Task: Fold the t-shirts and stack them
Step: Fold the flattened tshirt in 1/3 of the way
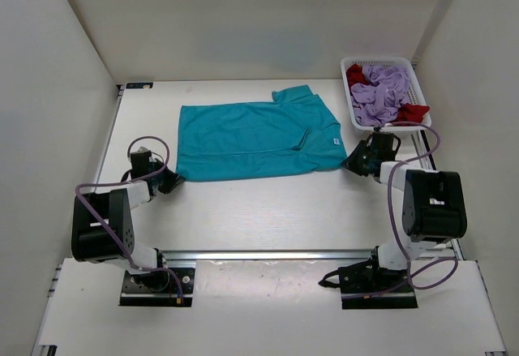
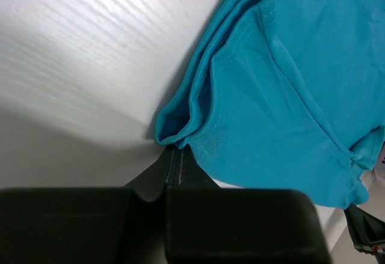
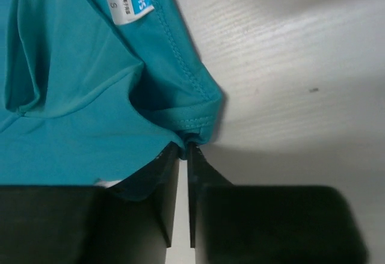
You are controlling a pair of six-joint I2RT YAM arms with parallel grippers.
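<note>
The shirt [image 1: 255,139] was plain teal, its hems stitched in the same teal. Its label [image 3: 127,0] was white with blue lettering. The counter [image 1: 268,210] was white with a faint wood grain. The basket [image 1: 418,88] was white with a lattice pattern, and held lilac cloth [image 1: 388,96] and red cloth [image 1: 357,75]. The left gripper [image 1: 172,180] and right gripper [image 1: 357,161] were black. The cables [image 1: 151,139] were purple.

We see open table [image 1: 268,210] running between the teal t-shirt [image 1: 251,139] and the arm bases [image 1: 154,279], free passage for either gripper. More bare table lies behind the shirt. At far right a white basket [image 1: 415,88] of clothes [image 1: 381,96] blocks the way just beyond the right gripper [image 1: 355,161]. White walls [image 1: 65,88] hem three sides, closest beside the left gripper [image 1: 172,181].
</note>
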